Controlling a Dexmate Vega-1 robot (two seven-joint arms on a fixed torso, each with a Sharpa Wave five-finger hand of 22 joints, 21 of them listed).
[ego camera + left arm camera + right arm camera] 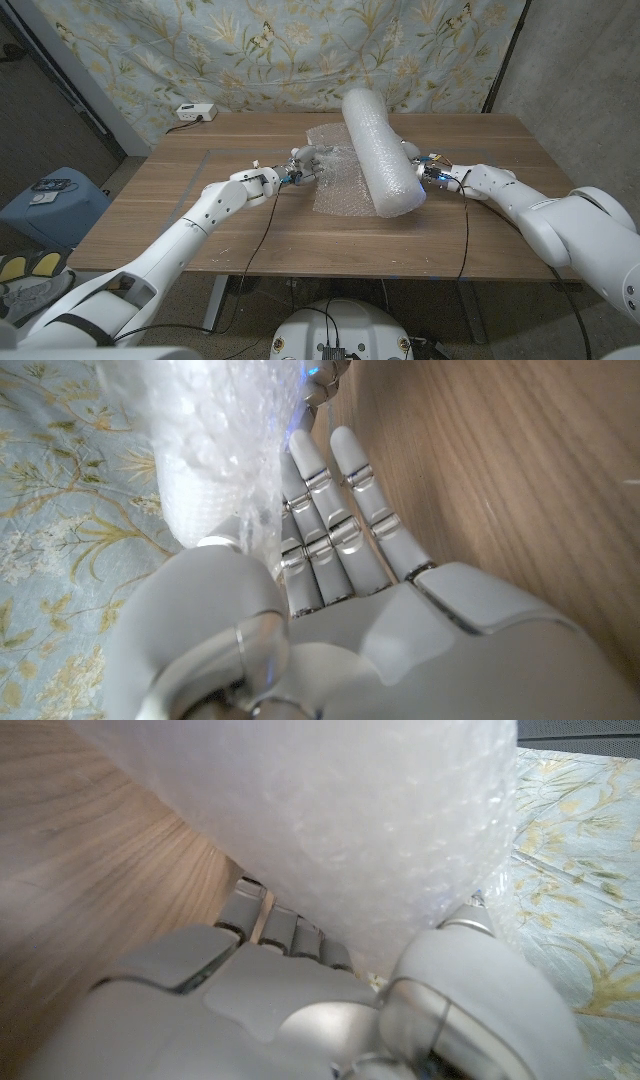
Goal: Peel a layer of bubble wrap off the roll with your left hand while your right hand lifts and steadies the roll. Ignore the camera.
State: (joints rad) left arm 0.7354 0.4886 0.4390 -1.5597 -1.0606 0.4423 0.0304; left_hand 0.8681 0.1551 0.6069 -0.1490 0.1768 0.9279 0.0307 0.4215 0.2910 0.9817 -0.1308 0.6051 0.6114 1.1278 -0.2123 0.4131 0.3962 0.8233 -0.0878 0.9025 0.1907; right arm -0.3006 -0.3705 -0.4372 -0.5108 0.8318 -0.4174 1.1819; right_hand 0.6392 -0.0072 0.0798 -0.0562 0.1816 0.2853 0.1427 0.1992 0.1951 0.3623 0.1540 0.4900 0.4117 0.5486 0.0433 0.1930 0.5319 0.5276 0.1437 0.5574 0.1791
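Evidently the right hand [432, 170] grips the roll [380, 150] tilted above the tabletop [200, 220], so the left hand's [298, 170] fingers [345, 510], pinching the loose sheet [335, 180], can peel it.

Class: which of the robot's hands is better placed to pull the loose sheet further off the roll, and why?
The left hand: it already grips the loose sheet. The right hand is occupied supporting the roll.

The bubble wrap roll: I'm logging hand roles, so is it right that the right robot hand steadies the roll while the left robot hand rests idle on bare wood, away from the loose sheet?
Not quite. The right robot hand does steady the roll, but the head view shows the left robot hand gripping the loose sheet, not idle.
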